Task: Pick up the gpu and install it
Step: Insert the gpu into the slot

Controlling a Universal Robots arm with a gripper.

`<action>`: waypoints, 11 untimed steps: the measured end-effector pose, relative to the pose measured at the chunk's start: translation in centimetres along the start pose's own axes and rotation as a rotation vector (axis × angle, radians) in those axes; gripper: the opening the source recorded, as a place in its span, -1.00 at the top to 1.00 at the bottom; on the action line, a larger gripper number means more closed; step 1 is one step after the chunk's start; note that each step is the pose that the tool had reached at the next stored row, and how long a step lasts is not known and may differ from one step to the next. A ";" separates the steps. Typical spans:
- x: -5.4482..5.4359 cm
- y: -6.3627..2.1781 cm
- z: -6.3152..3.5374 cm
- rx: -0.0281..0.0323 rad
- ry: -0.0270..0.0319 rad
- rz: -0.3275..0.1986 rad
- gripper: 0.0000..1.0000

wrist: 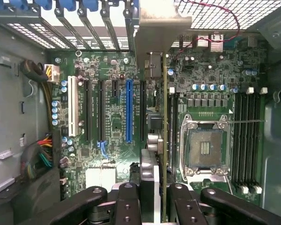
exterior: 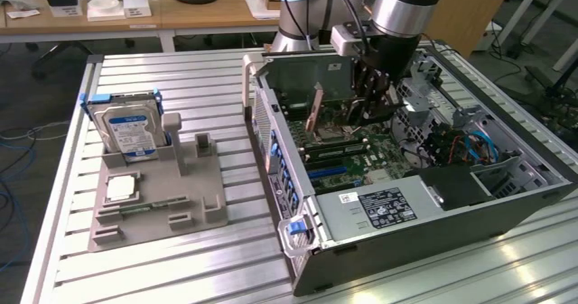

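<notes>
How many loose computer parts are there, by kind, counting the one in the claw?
Boxy silver hard drive with blue-white label: 1
Square silver processor chip: 1
Narrow green memory stick: 1
Thin green circuit card with silver bracket, in the gripper: 1
Total: 4

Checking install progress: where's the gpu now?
In the exterior view, the gpu stands on edge in the hand, inside the open case, above the motherboard.

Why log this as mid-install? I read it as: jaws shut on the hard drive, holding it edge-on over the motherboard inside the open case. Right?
Not the hard drive: it sits in the grey holder, exterior view. The jaws hold the gpu; the rest stands.
</notes>
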State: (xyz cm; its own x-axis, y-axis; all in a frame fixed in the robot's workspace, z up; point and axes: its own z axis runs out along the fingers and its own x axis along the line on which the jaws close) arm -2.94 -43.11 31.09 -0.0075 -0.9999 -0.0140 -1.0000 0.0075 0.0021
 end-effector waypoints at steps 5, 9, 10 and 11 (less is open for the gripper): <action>0.0 0.46 0.86 0.0066 0.0000 0.002 0.44; 0.1 0.61 1.56 0.0071 0.0002 0.003 0.44; 0.2 0.63 1.70 0.0071 0.0001 0.003 0.44; 0.3 0.69 1.90 0.0072 0.0000 0.003 0.44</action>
State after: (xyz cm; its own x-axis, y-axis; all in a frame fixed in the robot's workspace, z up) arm -3.64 -43.36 29.19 -0.0108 -0.9998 -0.0140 -0.9999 0.0108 -0.0050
